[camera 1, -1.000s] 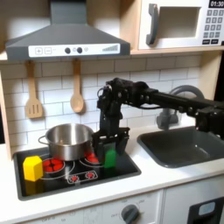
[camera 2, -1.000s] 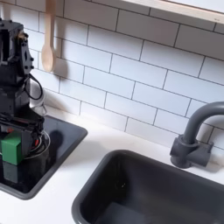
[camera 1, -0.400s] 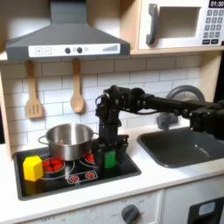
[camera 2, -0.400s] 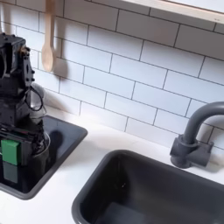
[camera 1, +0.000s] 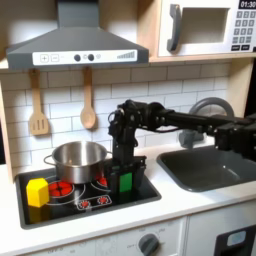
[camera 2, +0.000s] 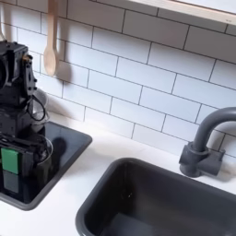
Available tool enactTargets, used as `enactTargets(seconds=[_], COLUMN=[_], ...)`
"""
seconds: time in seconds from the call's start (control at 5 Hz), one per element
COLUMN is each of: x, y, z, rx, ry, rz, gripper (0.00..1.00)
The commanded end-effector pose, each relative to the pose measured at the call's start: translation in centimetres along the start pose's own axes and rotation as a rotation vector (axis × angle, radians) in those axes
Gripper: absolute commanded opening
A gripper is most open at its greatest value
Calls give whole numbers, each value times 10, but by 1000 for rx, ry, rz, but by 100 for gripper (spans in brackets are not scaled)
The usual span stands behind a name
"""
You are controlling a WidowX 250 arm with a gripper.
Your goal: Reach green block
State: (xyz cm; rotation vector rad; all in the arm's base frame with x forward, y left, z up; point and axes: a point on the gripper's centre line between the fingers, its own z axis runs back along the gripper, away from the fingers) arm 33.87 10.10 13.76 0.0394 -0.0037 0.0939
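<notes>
Black gripper (camera 1: 124,170) is down at the small bright green cube (camera 1: 125,182), beside the steel pot (camera 1: 78,160).
Reach looks done; no descent is left, and I cannot tell how the jaws stand.

1. The green block (camera 1: 125,182) is plain bright green, on the black stovetop (camera 1: 140,195), also green in the second exterior view (camera 2: 10,159).
2. The yellow cube (camera 1: 37,191), at the stovetop's far end from the green block in the first exterior view, is plain yellow.
3. The steel pot (camera 1: 78,160) behind them is shiny silver.
4. The burner rings (camera 1: 62,188) are red.
5. The gripper (camera 1: 124,163) is black.
6. The wall tiles (camera 2: 138,78) behind the stovetop are white.
7. The sink (camera 2: 157,207) is dark grey.
</notes>
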Motion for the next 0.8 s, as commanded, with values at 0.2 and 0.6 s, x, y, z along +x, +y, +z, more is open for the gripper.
enactTargets(seconds=[0.2, 0.6], x=[1, 1], y=[0, 0], z=[-1, -1], rx=[-13, -1], ry=[-7, -5], rz=[8, -1], gripper=[100, 100])
